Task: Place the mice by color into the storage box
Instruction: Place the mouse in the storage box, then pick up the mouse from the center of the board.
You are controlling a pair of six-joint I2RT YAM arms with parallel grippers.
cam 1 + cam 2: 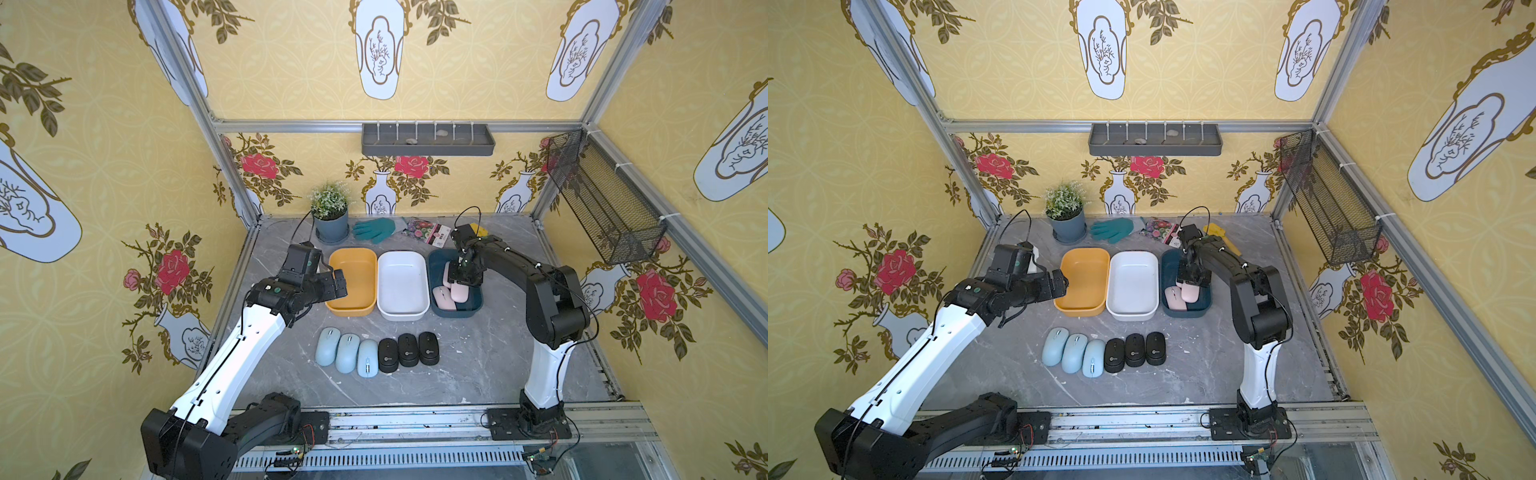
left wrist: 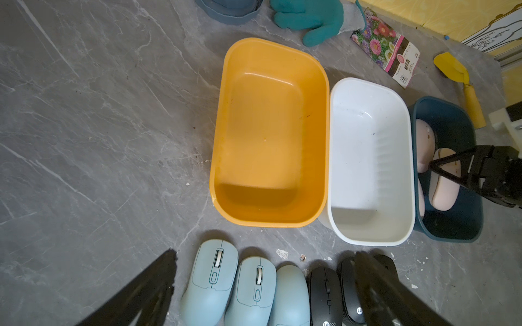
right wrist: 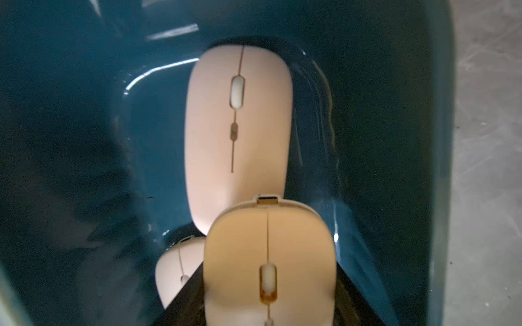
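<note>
Slim pale pink mouse (image 3: pixel 268 268): clamped in right fingers (image 3: pixel 189 299), hanging inside dark teal plastic box (image 1: pixel 455 314), three o'clock of white plastic box (image 1: pixel 402 313), joining two pink mates (image 3: pixel 237 127) by colour. Left fingers (image 2: pixel 158 285): apart, empty; rounded light blue mice (image 1: pixel 348 353) wait at six o'clock.

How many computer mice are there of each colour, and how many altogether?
Blue mice: 3
Black mice: 3
Pink mice: 3
Total: 9
</note>
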